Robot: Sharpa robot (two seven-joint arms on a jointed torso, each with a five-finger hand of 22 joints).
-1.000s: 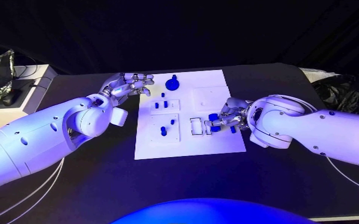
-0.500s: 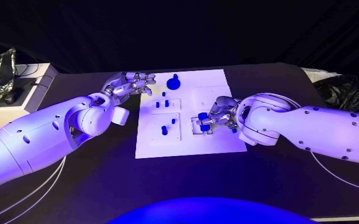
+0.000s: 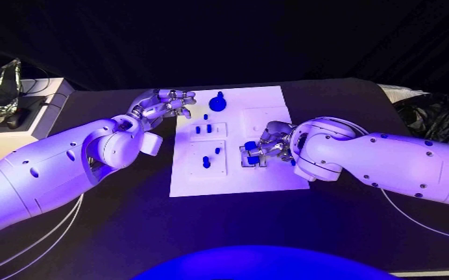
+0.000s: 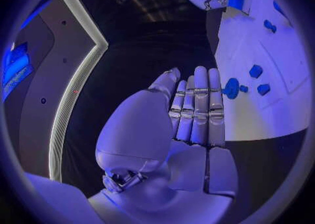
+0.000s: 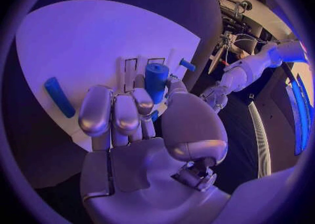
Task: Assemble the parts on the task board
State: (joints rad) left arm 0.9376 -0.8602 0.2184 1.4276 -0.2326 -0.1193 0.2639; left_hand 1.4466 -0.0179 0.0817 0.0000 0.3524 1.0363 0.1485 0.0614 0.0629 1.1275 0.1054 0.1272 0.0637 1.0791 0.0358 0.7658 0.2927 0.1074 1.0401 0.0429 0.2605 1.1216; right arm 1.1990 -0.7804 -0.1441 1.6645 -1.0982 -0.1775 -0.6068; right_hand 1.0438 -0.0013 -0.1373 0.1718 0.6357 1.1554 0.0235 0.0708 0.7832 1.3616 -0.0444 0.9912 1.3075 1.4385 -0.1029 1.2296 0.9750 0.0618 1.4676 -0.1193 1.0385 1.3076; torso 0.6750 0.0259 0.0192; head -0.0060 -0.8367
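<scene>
From the head view, my right hand [image 3: 265, 148] is low over the task board [image 3: 239, 183], at the small rectangular slots near the board's right-middle, with a blue cylinder part [image 3: 251, 145] caught in its fingers. My left hand [image 3: 167, 105] sits at the board's far-left corner, just beside the round blue knob [image 3: 217, 105]; its fingers look loosely curled with nothing in them, though I cannot tell for sure from here. Several short blue pegs [image 3: 206, 161] stand in the plates on the board's left half.

From my left wrist view, my left hand [image 4: 193, 108] lies flat, fingers straight and together, empty, just off the board's edge. The knob [image 4: 231, 88] sits just past my fingertips, so any drift of this hand toward the board could knock it or the pegs beside it.

From my right wrist view, my right hand [image 5: 141, 124] pinches the cylinder [image 5: 156, 81] between thumb and fingers, standing roughly upright above the slots [image 5: 131, 71] on the board [image 5: 79, 40]. A longer blue bar [image 5: 59, 97] lies loose on the board, well apart from the slots.

My worry is the seating. My own fingers hide the cylinder's lower end, so if it is tilted or off-centre it may jam on a slot's rim. Letting go too early would let it topple and roll, and pushing hard could shift the board.
</scene>
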